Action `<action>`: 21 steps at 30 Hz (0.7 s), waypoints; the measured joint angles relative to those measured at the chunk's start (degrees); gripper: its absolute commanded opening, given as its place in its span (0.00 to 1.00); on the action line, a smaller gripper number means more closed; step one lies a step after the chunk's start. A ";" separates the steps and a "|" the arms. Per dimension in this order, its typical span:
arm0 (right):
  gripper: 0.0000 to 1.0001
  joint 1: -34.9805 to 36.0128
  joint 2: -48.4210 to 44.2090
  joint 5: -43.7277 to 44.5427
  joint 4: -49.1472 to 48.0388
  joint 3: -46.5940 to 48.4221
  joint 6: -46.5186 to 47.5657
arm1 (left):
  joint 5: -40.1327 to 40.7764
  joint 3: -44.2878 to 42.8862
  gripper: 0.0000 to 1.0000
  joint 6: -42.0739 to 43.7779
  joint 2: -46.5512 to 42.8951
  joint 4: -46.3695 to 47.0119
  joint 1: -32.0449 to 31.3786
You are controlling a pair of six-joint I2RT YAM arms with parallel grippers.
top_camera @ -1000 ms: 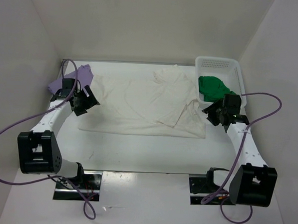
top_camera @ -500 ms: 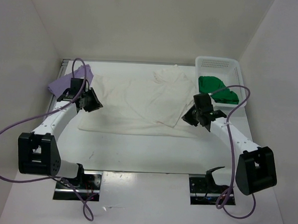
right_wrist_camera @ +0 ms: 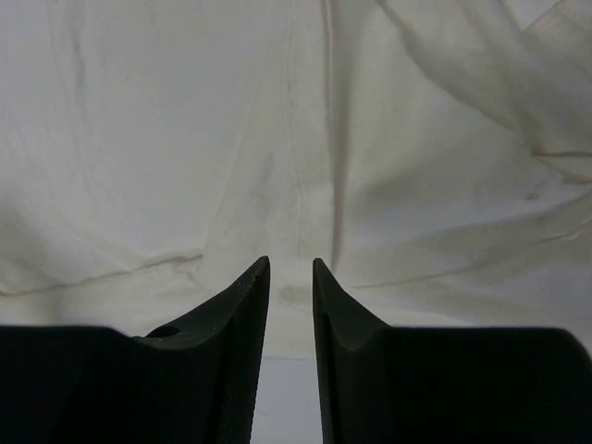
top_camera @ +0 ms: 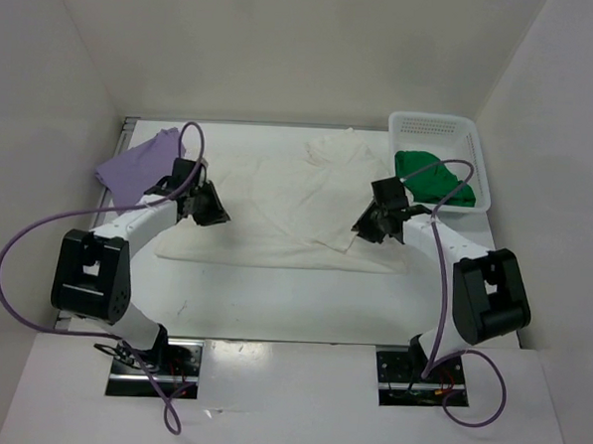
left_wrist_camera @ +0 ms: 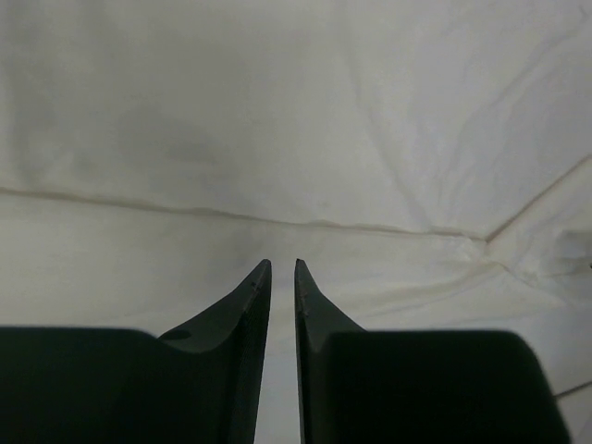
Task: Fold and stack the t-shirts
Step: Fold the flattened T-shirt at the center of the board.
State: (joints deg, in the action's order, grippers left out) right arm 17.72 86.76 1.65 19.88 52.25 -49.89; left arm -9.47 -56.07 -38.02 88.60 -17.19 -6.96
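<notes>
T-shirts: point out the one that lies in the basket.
The bright green t-shirt, bunched in the white perforated basket at far right. The lavender t-shirt lies outside it at left; the white t-shirt is spread across the middle.

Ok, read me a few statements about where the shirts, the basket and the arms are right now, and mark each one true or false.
1. The green shirt lies in the white basket. True.
2. The purple shirt is stacked on the white shirt. False: it lies at the far left of the table, beside the white shirt.
3. The left arm's fingers and the right arm's fingers are both over the white shirt. True.
4. The white shirt is folded into a small neat square. False: it is spread wide across the middle of the table and creased.
5. The basket sits at the near left corner. False: it sits at the far right corner.
</notes>
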 measured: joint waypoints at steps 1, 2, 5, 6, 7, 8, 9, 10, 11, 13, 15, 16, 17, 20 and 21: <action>0.31 0.61 0.04 -0.20 -0.35 -0.52 -0.28 | -0.20 0.35 0.22 -0.44 -0.13 0.87 -1.60; 0.32 1.64 -0.04 -0.22 -0.83 -1.27 -0.63 | -0.46 1.14 0.22 -1.18 -0.39 1.84 -3.13; 0.35 5.64 -0.04 -1.16 -2.12 -3.69 -1.88 | -1.62 4.81 0.23 -2.10 -1.79 3.17 -6.40; 0.37 6.78 -0.04 -1.55 -2.16 -4.42 -2.27 | -1.86 6.01 0.23 -2.58 -1.92 3.17 -6.73; 0.37 7.43 0.04 -1.86 -2.27 -4.90 -2.67 | -1.95 6.84 0.23 -2.82 -1.92 3.13 -6.73; 0.39 7.67 0.24 -2.05 -2.29 -5.07 -2.86 | -1.88 7.56 0.23 -2.91 -1.92 3.04 -6.62; 0.39 7.65 0.55 -2.10 -2.40 -5.07 -3.02 | -1.88 7.98 0.23 -2.93 -1.92 2.84 -6.54; 0.39 7.65 0.83 -2.10 -2.64 -5.07 -3.08 | -1.84 8.11 0.25 -2.95 -1.92 2.89 -6.38; 0.39 7.63 1.05 -2.10 -2.69 -5.07 -3.21 | -1.75 8.13 0.25 -2.95 -1.92 2.95 -6.29; 0.39 7.54 1.14 -1.88 -2.69 -5.07 -3.45 | -1.75 8.15 0.25 -2.95 -1.92 3.43 -6.25; 0.39 7.54 1.07 -1.44 -2.71 -5.07 -3.67 | -1.75 8.41 0.25 -2.95 -1.92 3.98 -6.25; 0.39 7.54 1.03 -1.18 -2.71 -5.11 -3.89 | -1.75 8.66 0.25 -2.95 -1.92 4.20 -6.25; 0.39 7.54 0.96 -0.90 -2.69 -5.16 -4.11 | -1.75 9.01 0.25 -2.95 -1.92 4.44 -6.25; 0.39 7.54 0.92 -0.59 -2.86 -5.86 -4.76 | -1.75 9.84 0.25 -2.95 -1.92 4.37 -6.25; 0.39 7.54 1.01 -0.57 -2.78 -6.10 -4.87 | -1.73 9.97 0.25 -2.95 -1.90 4.39 -6.25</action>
State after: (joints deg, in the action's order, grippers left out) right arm 25.26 87.77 1.08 17.10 46.15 -54.76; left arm -11.20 -46.11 -40.97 86.70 -12.80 -13.21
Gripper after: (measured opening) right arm 0.390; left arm 0.245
